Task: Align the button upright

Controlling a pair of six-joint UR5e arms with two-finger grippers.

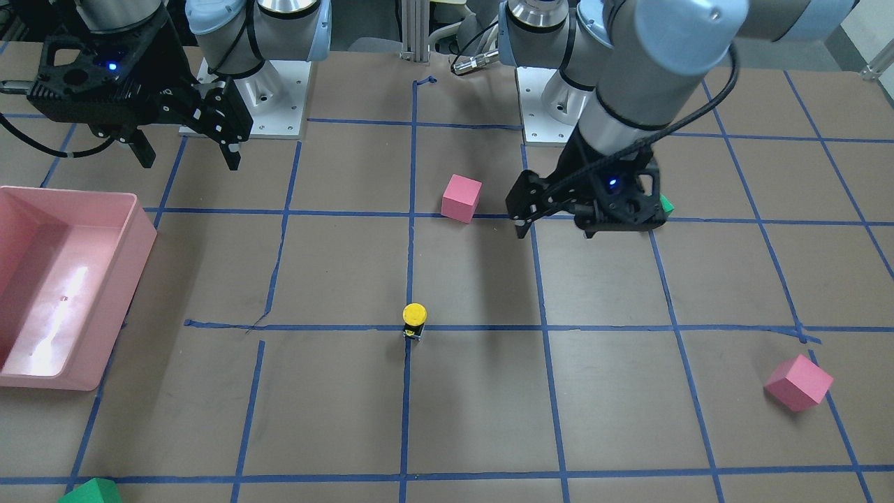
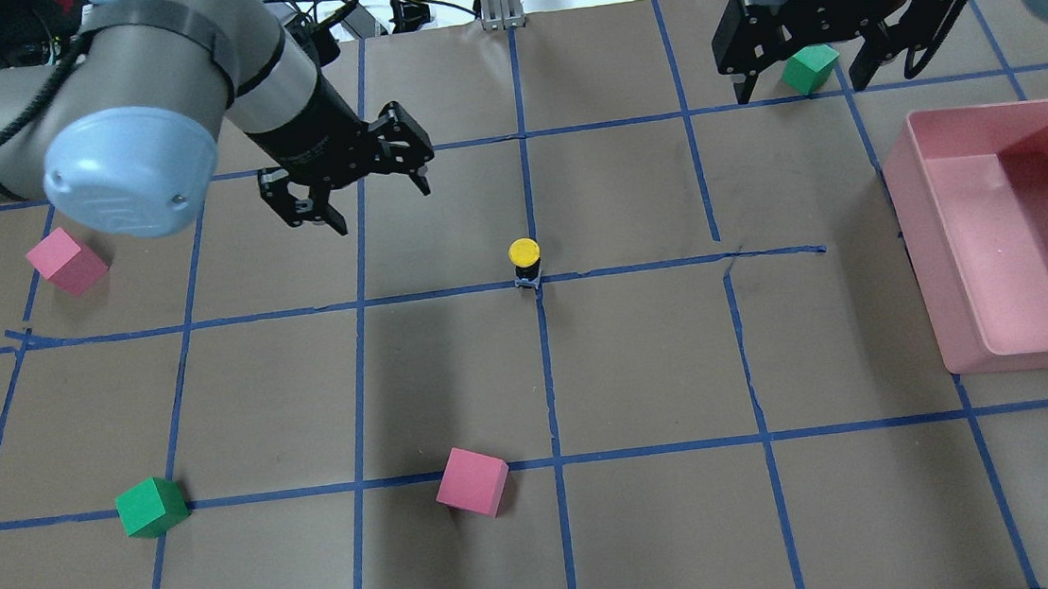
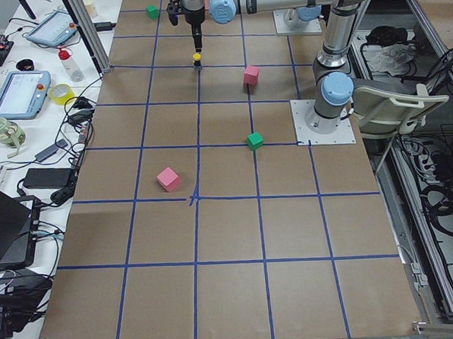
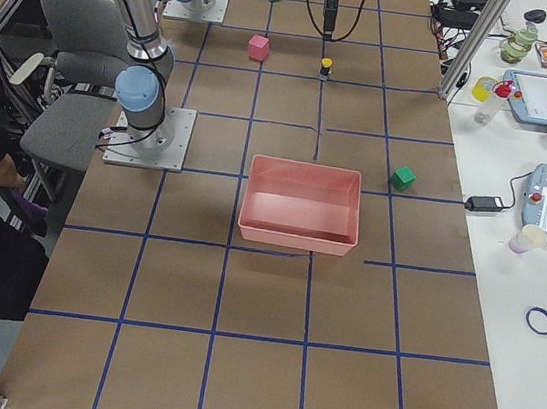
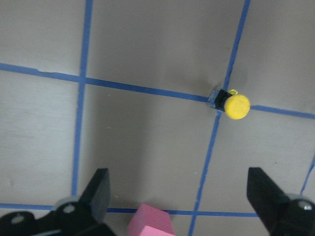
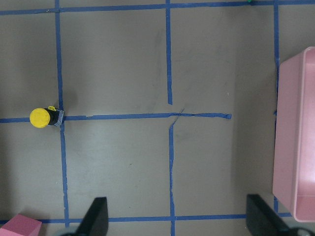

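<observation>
The button (image 1: pixel 414 321) has a yellow cap and a black body. It stands upright on a blue tape crossing in mid-table, with nothing touching it. It also shows in the overhead view (image 2: pixel 525 263), the left wrist view (image 5: pixel 234 104) and the right wrist view (image 6: pixel 44 118). My left gripper (image 2: pixel 379 205) is open and empty. It hovers to the left of the button and a little beyond it in the overhead view, and it shows in the front view too (image 1: pixel 555 234). My right gripper (image 2: pixel 800 92) is open and empty, held high at the far right, away from the button.
A pink bin (image 2: pixel 914 203) stands at the right. Pink cubes lie at the left (image 2: pixel 66 261) and front centre (image 2: pixel 472 481). One green cube (image 2: pixel 152 506) lies front left. Another green cube (image 2: pixel 810 67) lies far right, seen between the right gripper's fingers.
</observation>
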